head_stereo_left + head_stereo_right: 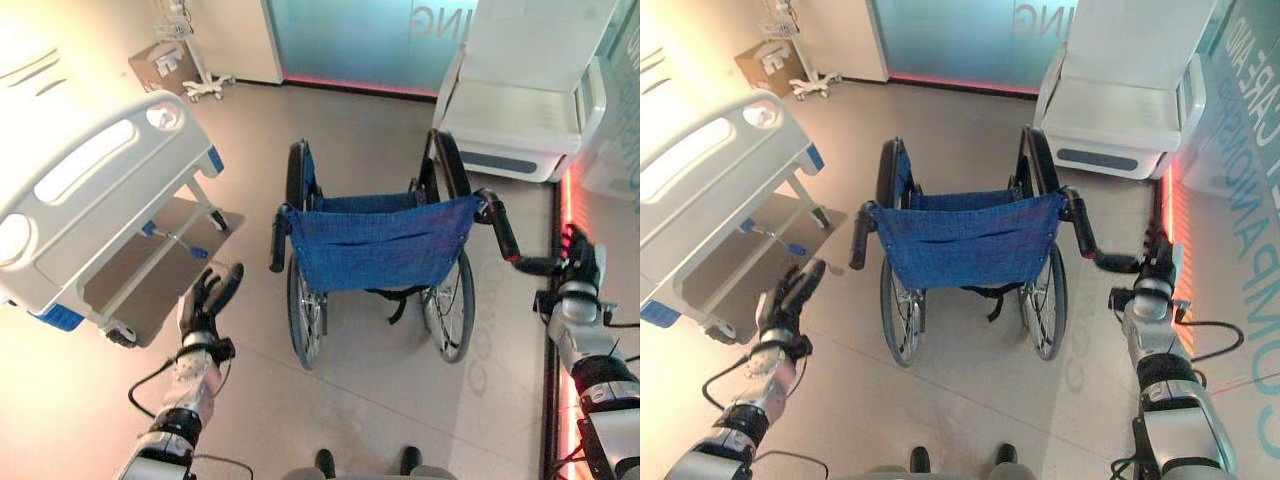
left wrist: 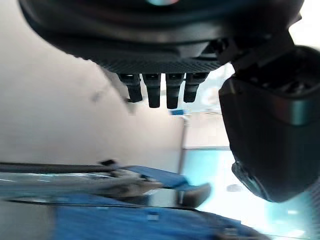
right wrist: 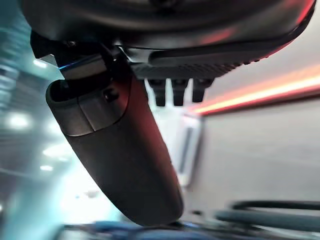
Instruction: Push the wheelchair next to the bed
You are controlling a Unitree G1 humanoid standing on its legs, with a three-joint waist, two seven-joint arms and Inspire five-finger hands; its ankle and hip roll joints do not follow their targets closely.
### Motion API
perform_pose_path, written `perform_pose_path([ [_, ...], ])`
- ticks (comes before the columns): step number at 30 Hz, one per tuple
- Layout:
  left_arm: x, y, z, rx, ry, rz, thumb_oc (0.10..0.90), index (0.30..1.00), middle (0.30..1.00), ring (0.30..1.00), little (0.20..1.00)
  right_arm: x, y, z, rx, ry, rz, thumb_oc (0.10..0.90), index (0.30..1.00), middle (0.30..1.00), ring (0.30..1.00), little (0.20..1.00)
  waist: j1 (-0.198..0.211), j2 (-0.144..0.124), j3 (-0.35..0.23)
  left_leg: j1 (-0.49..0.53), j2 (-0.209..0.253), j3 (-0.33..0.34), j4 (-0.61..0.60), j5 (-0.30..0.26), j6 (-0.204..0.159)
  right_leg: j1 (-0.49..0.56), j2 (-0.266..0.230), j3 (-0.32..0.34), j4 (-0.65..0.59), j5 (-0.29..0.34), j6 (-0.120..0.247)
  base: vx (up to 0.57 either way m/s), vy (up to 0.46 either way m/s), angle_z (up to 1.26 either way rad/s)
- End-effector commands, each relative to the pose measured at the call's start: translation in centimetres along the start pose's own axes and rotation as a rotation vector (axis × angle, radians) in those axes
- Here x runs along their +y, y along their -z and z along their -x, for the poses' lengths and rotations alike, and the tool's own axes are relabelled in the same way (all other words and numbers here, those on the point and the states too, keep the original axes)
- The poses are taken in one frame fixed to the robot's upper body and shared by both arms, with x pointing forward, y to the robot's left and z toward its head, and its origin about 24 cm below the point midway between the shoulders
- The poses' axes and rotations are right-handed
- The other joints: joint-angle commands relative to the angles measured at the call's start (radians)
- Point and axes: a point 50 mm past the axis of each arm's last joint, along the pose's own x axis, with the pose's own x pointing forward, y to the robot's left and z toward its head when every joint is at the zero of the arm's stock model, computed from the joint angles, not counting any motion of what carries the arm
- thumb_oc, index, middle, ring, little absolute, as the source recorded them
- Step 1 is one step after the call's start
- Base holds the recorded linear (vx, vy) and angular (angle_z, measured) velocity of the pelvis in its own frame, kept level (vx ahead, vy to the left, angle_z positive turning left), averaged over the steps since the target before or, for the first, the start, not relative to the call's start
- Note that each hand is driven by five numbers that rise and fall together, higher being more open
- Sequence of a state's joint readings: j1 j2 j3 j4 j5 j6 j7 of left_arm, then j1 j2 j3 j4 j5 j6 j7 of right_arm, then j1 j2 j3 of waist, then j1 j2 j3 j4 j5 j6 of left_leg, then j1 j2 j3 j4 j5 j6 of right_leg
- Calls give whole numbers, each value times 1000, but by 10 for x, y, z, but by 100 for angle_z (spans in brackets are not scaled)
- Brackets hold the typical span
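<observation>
I've got the left arm coming in from lower left, forearm angled up and forward, left hand (image 1: 207,296) raised with its fingers (image 2: 161,90) straight and spread a little, thumb out to the side, holding nothing. Right arm comes in from lower right, forearm near vertical, wrist straight. Right hand (image 1: 578,262) is up at the end of it, fingers (image 3: 177,91) extended in a row, thumb standing clear of them, nothing in the grip
</observation>
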State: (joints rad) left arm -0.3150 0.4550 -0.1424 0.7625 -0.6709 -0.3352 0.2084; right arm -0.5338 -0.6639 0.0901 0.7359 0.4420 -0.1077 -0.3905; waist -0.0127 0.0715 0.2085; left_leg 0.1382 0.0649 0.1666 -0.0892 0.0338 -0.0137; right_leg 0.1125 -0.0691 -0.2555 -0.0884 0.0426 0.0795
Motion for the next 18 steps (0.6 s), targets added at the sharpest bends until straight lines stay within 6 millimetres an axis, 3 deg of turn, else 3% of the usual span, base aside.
perform_pose_path([
  [1, -12, -94, -23, -401, 59, 93, 800, 900, 900, 900, 900, 0, -81, -12, -328, 46, -140, 800, 900, 900, 900, 900, 3, -54, -44, -20, -14, -31, 42, -78, -5, -38, -31, 41, 111, -99, -13, 0, 0, 0],
  [7, -36, -133, -11, -615, 170, 131, 800, 900, 900, 900, 900, 8, -98, 4, -467, 49, -168, 800, 900, 900, 900, 900, 2, -56, -47, -20, -17, -39, 27, -74, -4, -38, -27, 45, 102, -96, -13, 0, 0, 0],
  [10, -40, -142, -7, -658, 220, 156, 800, 900, 900, 900, 900, 9, -105, 10, -525, 62, -194, 800, 900, 900, 900, 900, 1, -58, -49, -20, -17, -40, 23, -75, -3, -37, -26, 48, 97, -95, -12, 0, 0, 0],
  [13, -46, -145, -4, -660, 309, 185, 800, 900, 900, 900, 900, 11, -110, 14, -558, 37, -227, 800, 900, 900, 900, 900, 1, -60, -51, -21, -17, -40, 24, -76, -3, -38, -25, 49, 96, -95, -11, 0, 0, 0],
  [18, -63, -141, 7, -622, 494, 128, 800, 900, 900, 900, 900, 35, -113, 32, -591, -194, -151, 800, 900, 900, 900, 900, -1, -61, -52, -23, -19, -40, 23, -73, -2, -41, -25, 56, 95, -90, -7, 0, 0, 0],
])
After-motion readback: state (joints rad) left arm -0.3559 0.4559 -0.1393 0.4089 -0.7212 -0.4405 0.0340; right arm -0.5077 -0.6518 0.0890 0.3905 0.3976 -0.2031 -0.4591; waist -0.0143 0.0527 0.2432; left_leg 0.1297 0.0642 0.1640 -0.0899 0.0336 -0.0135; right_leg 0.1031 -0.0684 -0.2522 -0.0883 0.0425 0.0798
